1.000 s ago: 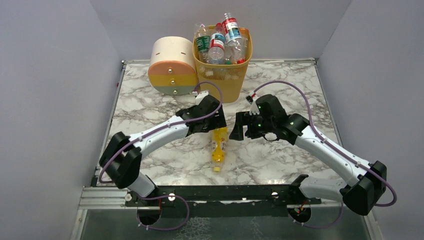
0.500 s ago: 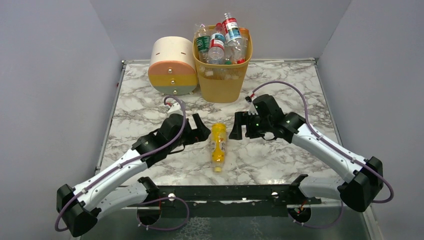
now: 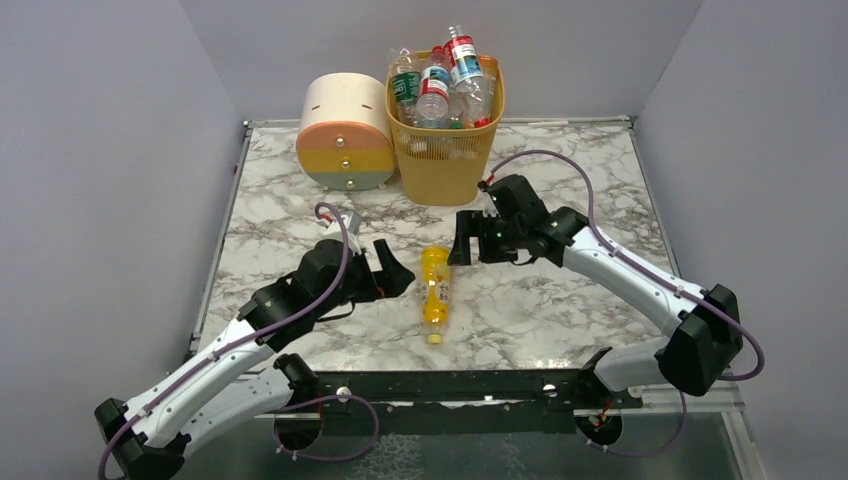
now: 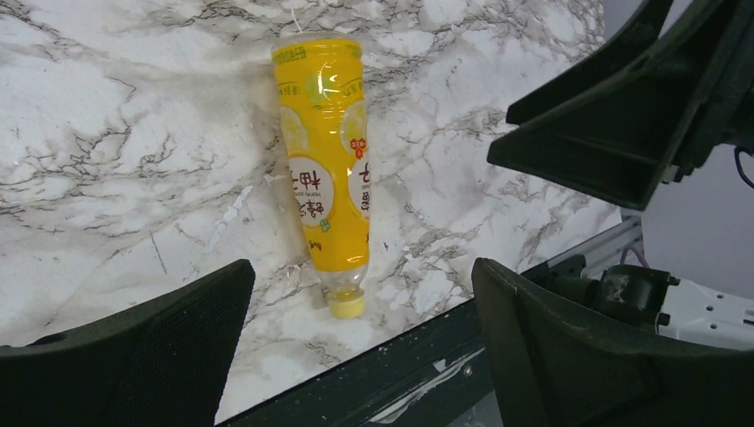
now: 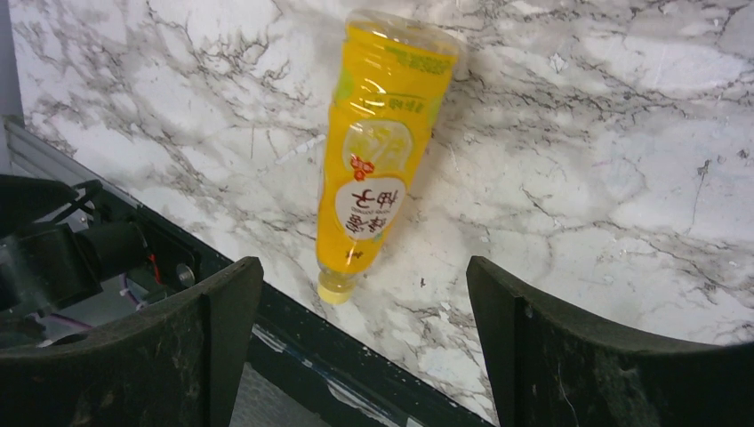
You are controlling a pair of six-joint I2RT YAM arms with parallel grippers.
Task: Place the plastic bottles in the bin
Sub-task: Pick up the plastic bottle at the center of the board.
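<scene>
A yellow plastic bottle [image 3: 433,290] lies on the marble table, cap toward the near edge; it also shows in the left wrist view [image 4: 324,169] and the right wrist view [image 5: 378,160]. The yellow-orange bin [image 3: 446,150] stands at the back, heaped with several clear bottles [image 3: 436,88]. My left gripper [image 3: 392,270] is open and empty just left of the yellow bottle. My right gripper [image 3: 463,238] is open and empty just right of the bottle's base end. Neither touches the bottle.
A round cream-orange-green drawer unit [image 3: 346,132] stands left of the bin. The table's black front rail [image 3: 450,385] runs close in front of the bottle's cap. Grey walls enclose the table on three sides.
My left arm has pulled back toward the near left, off the yellow bottle, which stays lying on the table. My right gripper has shifted a little left and toward the bin.
</scene>
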